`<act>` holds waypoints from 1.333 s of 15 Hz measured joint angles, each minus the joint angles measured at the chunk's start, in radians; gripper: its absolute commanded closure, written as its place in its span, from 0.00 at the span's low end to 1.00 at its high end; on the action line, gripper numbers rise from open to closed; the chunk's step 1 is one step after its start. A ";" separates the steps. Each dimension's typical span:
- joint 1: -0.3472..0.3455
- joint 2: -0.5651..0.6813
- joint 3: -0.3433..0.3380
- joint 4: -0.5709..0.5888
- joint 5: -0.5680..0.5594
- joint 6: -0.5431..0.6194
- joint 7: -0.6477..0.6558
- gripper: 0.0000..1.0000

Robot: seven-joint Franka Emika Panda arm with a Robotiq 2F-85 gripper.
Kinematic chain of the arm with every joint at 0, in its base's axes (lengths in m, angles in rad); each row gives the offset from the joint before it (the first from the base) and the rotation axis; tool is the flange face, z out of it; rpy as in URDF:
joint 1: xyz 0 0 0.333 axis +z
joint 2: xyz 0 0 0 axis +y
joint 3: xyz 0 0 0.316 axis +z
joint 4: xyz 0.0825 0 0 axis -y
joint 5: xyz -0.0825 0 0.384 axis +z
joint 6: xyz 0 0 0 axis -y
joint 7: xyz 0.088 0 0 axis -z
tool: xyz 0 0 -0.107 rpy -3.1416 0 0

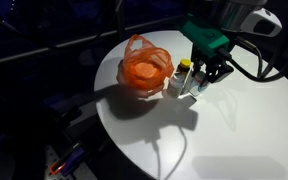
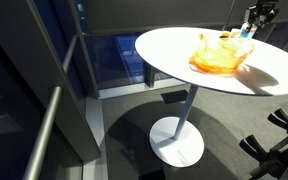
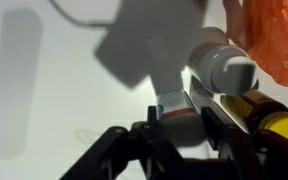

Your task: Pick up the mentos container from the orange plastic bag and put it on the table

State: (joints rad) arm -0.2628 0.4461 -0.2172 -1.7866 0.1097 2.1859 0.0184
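- My gripper comes in at the 6 o'clock edge of the wrist view. Its dark fingers grip an object.
- The white mentos container is at about 1 o'clock from my fingers, on the white table and outside the bag.
- An amber bottle lies just beside it, at about 3 o'clock from my fingers.
- The orange plastic bag fills the 2 o'clock corner, near the container's cap.
- In an exterior view the bag sits at 9 o'clock of the container, and my gripper at 3 o'clock.
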 measured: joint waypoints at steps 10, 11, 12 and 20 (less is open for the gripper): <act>-0.019 0.084 0.000 0.058 0.006 0.000 0.042 0.77; -0.019 0.090 0.000 0.062 0.006 0.000 0.044 0.77; -0.020 0.096 0.000 0.065 0.006 0.000 0.047 0.77; -0.020 0.117 0.000 0.077 0.006 0.000 0.074 0.24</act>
State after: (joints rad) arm -0.2832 0.5631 -0.2176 -1.7092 0.1161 2.1860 0.0923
